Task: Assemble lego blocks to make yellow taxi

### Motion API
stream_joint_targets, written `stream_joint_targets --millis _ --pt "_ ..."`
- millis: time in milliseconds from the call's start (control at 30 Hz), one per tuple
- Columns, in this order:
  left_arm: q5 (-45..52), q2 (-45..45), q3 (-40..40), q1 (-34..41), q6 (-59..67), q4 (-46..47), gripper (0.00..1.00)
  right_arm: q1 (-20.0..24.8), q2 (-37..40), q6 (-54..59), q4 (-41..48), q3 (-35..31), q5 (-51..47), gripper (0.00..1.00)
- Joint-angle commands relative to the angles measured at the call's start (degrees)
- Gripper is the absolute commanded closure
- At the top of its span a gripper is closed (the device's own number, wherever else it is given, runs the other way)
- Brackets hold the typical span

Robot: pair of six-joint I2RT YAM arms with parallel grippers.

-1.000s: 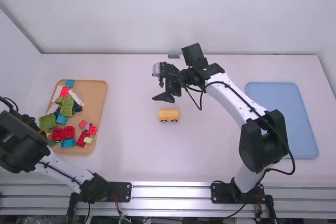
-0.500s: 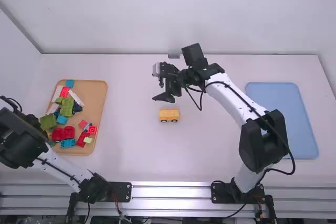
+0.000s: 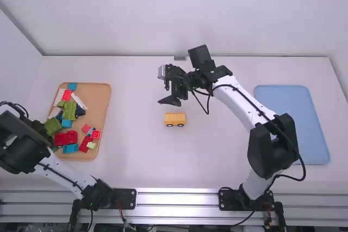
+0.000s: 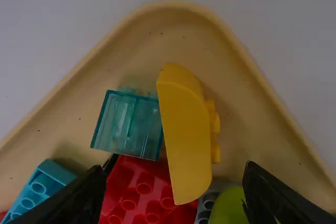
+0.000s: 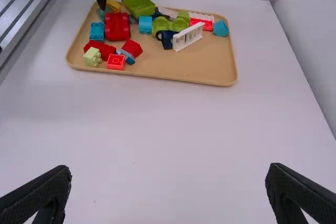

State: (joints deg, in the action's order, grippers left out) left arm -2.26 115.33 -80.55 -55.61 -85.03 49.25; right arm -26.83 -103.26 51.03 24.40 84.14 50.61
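We list left gripper, jaws partly open near yellow block; right gripper, jaws wide apart above worktop.

Two trays lie on the table. The loaded tray is near the left edge of the table, the other tray is near its right edge, and the vehicle is placed between them. In the loaded tray, the curved block lies in the near left corner, just beside the window block. The open box is farther along the left edge. Toward the far end, the fence is behind the cup.
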Motion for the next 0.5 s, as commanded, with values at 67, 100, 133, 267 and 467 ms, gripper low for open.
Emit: stream_joint_targets --millis 67,100,133,267,467 --pt "-1.7 0.1 1.1 1.3 -0.6 -0.6 0.33 -0.3 1.3 0.0 0.1 1.0 0.4 0.02" --pt "-1.7 0.1 1.1 1.3 -0.6 -0.7 0.33 -0.2 1.3 0.0 0.1 1.0 0.4 0.02" --pt "-1.8 0.1 1.1 1.3 -0.7 -0.7 0.33 -0.2 1.3 0.0 0.1 1.0 0.4 0.02" --pt "-1.6 0.1 1.1 1.0 0.2 -2.2 0.32 -0.2 1.3 0.1 0.3 1.0 0.4 0.02" --pt "-1.8 0.1 1.1 1.4 2.0 -3.8 0.38 -0.2 1.3 0.0 0.3 1.0 0.4 0.01"
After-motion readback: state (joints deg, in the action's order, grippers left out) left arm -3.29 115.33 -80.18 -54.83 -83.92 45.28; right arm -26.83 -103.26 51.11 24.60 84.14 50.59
